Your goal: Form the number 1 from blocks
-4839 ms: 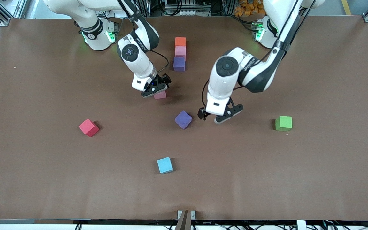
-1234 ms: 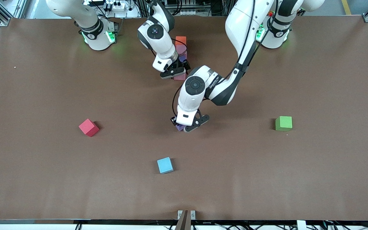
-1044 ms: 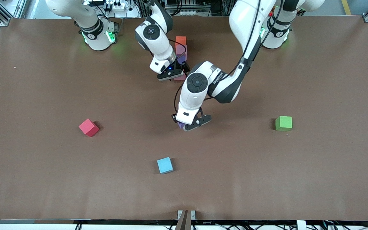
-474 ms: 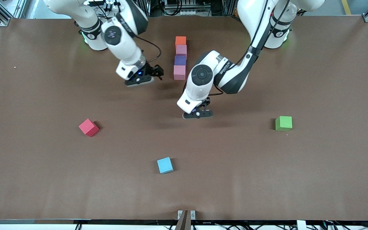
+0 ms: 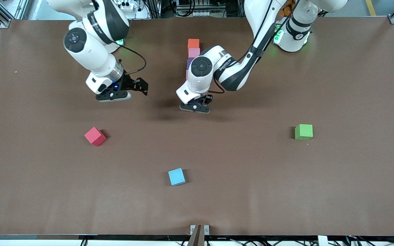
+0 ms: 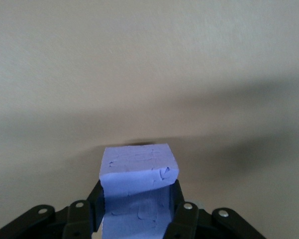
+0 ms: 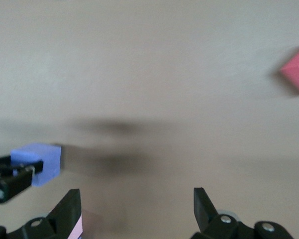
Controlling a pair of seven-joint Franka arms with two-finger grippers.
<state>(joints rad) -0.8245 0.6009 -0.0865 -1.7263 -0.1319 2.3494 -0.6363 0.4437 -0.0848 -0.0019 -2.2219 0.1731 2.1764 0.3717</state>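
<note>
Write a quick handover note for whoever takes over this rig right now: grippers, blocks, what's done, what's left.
Left gripper: shut on the purple cube, in the air over bare table just nearer the front camera than the column.
Right gripper: open, empty, over bare table toward the right arm's end.
Column: orange cube farthest from the camera, then a pink cube; the cubes next in line are mostly hidden by the left arm.
Done: column started, last purple cube picked up.
Left: set the held cube at the column's near end and release.
Red cube, blue cube and green cube are not part of the job.
</note>
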